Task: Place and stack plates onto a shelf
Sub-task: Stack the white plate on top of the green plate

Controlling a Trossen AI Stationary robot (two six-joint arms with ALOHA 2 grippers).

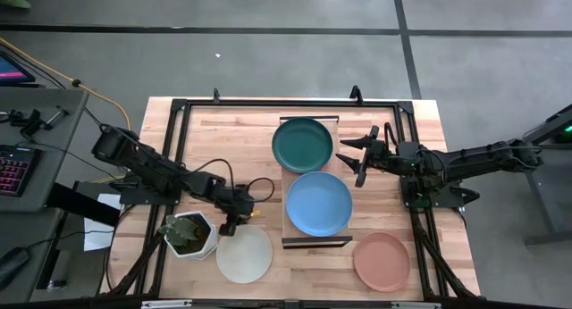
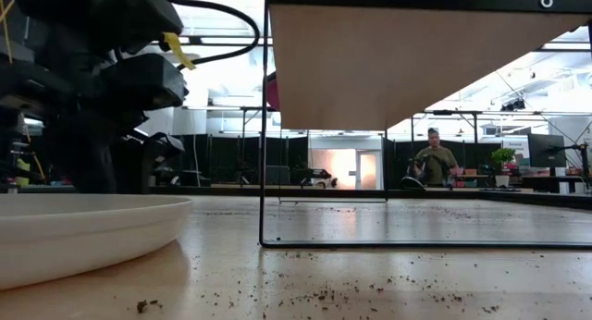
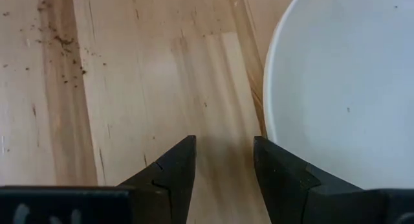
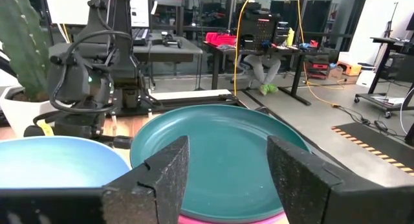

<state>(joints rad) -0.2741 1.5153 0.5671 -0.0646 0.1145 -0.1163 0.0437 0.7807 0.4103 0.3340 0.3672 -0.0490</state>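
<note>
The shelf stands mid-table and carries a dark teal plate at its far end and a light blue plate at its near end. A magenta rim shows under the teal plate. A white plate and a salmon tan plate lie flat on the table near its front edge. My left gripper is open, low over the wood at the white plate's far rim, with one finger at the rim. My right gripper hangs open, level, right of the teal plate.
A white hexagonal pot with a cactus stands just left of the white plate, beside my left arm. A dark frame runs around the tabletop. Bare wood lies left of the shelf. In the low view a person stands far off in the room.
</note>
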